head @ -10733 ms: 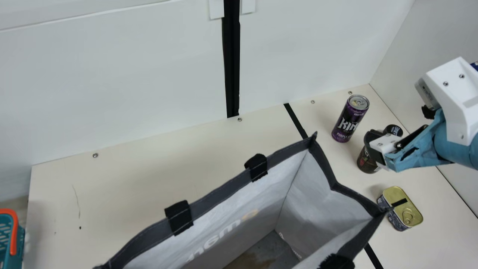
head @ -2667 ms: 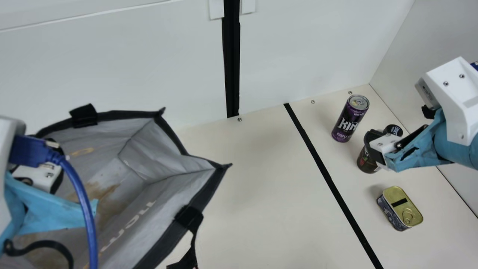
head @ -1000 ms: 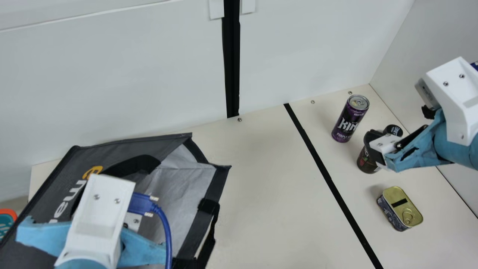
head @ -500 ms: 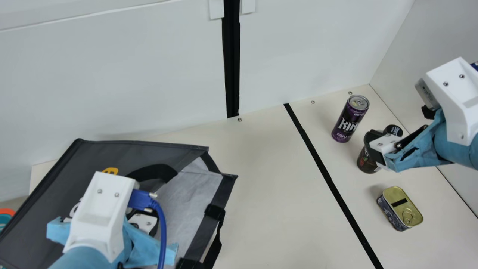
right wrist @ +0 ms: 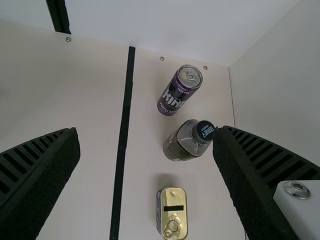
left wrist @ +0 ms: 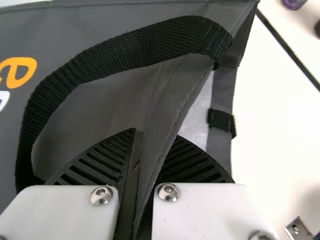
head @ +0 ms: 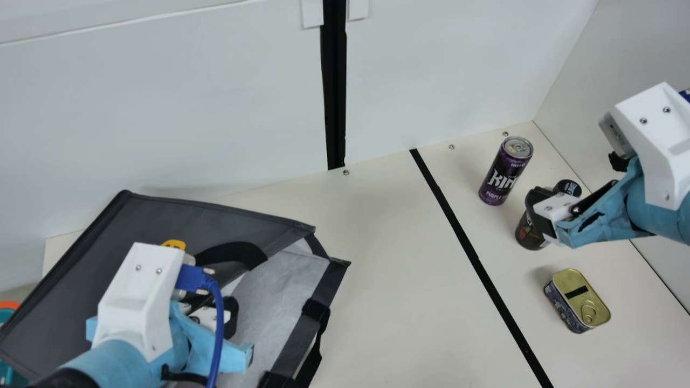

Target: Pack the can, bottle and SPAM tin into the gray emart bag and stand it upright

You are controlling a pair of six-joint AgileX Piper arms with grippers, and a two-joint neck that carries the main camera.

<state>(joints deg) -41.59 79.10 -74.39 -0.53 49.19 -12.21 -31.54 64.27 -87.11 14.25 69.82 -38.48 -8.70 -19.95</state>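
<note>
In the main view my left gripper [head: 215, 318] is at the gray emart bag [head: 178, 215], which leans at the left with its mouth toward the right. The left wrist view shows that gripper [left wrist: 155, 135] shut on the bag's fabric rim [left wrist: 167, 107], beside a black handle [left wrist: 135, 47]. My right gripper [head: 542, 207] hangs above the dark bottle [head: 530, 231] in the main view; its fingers stand wide apart in the right wrist view [right wrist: 146, 129]. The purple can [head: 504, 172] stands behind the bottle, and the gold-topped tin [head: 578, 302] lies in front of it.
A teal basket with an orange rim [head: 7, 305] shows at the far left edge. White walls [head: 188, 97] close off the back and right. Bare cream table [head: 399, 280] lies between the bag and the black line [head: 485, 264].
The bag has gone from front centre to the left and tipped, its printed side now facing up. My left arm came in and its gripper took the rim. The right arm has stayed put.
</note>
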